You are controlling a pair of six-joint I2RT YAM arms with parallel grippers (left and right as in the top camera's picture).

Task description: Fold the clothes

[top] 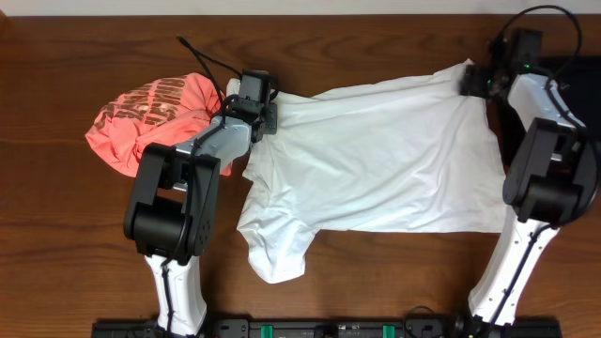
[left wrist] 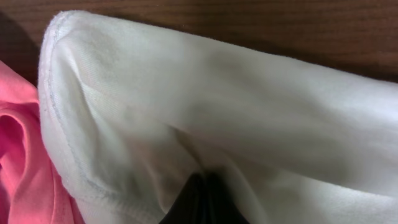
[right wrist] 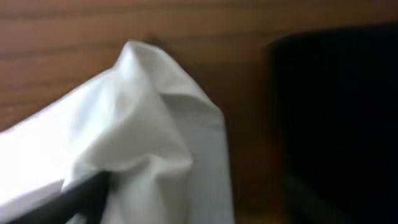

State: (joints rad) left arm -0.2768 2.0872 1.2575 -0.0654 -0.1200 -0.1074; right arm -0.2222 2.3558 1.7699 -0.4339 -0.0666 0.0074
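The T-shirt (top: pixel 376 160) is plain white with no print. In the left wrist view its hem stitching is white too, and its shaded folds look cream-grey. The pink shirt (top: pixel 141 117) is coral with darker, brownish-red lettering across it; up close it shows a brighter, even pink. The table (top: pixel 75 272) is dark reddish-brown wood with fine darker grain streaks running lengthwise. The garment (right wrist: pixel 336 124) at the far right is solid black. Both arms (top: pixel 174 202) are black at the joints and white along the links. The cable (top: pixel 202 58) is black. The rail (top: pixel 329 328) at the near edge is black with small green marks.
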